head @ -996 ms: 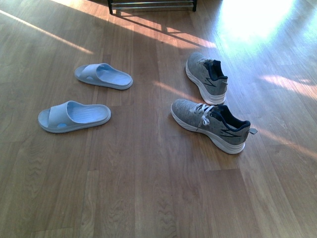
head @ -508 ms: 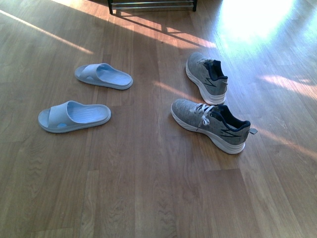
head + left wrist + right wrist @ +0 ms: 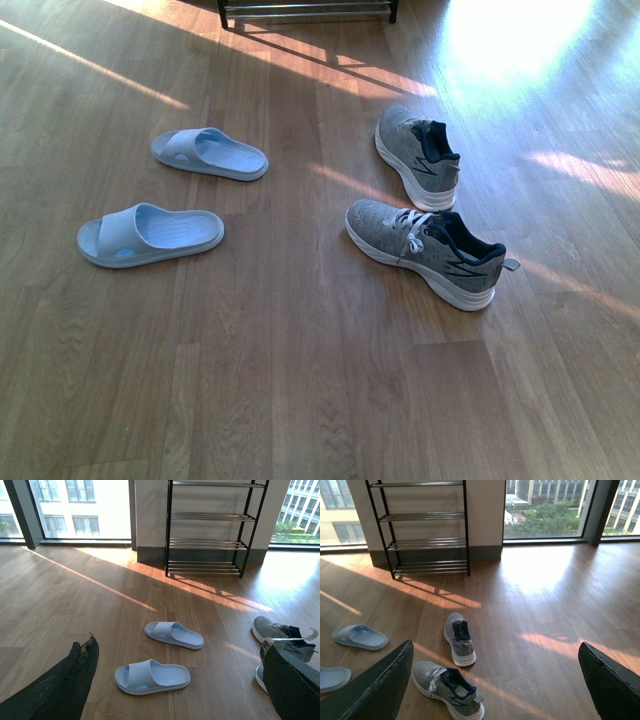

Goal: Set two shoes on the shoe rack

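The task is judged to be at its very start. All four shoes are seen down on the wooden floor (image 3: pixel 300 390), and no shoe is seen on the shoe rack (image 3: pixel 207 516). The rack is stood at the far end of the room, well apart from the shoes.

Two pale blue slides are laid on the left side: the near slide (image 3: pixel 150 234) and the far slide (image 3: pixel 209 153). Two grey sneakers are laid on the right side: the near sneaker (image 3: pixel 425 252) and the far sneaker (image 3: pixel 418 156).

The left pincer (image 3: pixel 178 642) is spread wide open above the floor, and nothing is held in it. The right pincer (image 3: pixel 495 645) is spread wide too, and nothing is gripped by it.

Next, one shoe must be chosen. It is guessed that the slides are better reached by the left arm and the sneakers by the right arm. A pincer must be brought down over the shoe and closed on its side or strap. Then the shoe must be lifted, carried a long way to the rack, and laid flat across the bars so it is not dropped between them.

No brand name or words can be read. A dark zigzag mark is seen on the side of each sneaker. A small blue spot is seen inside the near slide, but it is too small to be read.
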Robot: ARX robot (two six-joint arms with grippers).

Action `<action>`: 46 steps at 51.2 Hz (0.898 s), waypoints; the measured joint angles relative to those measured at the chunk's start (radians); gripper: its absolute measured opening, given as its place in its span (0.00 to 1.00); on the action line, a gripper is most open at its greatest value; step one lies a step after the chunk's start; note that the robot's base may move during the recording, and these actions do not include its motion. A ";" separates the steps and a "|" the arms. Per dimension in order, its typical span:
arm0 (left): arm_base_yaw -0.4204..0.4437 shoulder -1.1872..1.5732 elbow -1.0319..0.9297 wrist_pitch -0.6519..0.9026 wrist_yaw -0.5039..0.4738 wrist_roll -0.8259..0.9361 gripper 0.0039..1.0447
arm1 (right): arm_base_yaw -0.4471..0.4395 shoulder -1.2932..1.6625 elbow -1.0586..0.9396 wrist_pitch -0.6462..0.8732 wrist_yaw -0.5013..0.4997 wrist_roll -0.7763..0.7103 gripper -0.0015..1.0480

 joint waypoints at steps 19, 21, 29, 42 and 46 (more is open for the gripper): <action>0.000 0.000 0.000 0.000 0.000 0.000 0.91 | 0.000 0.000 0.000 0.000 0.000 0.000 0.91; 0.000 0.000 0.000 0.000 0.000 0.000 0.91 | 0.000 0.000 0.000 0.000 0.000 0.000 0.91; 0.000 0.000 0.000 0.000 -0.001 0.000 0.91 | 0.000 0.000 0.000 0.000 -0.001 0.000 0.91; 0.000 0.000 0.000 0.000 0.000 0.000 0.91 | 0.000 0.000 0.000 0.000 0.000 0.000 0.91; 0.000 0.000 0.000 0.000 0.000 0.000 0.91 | 0.000 0.000 0.000 0.000 0.000 0.000 0.91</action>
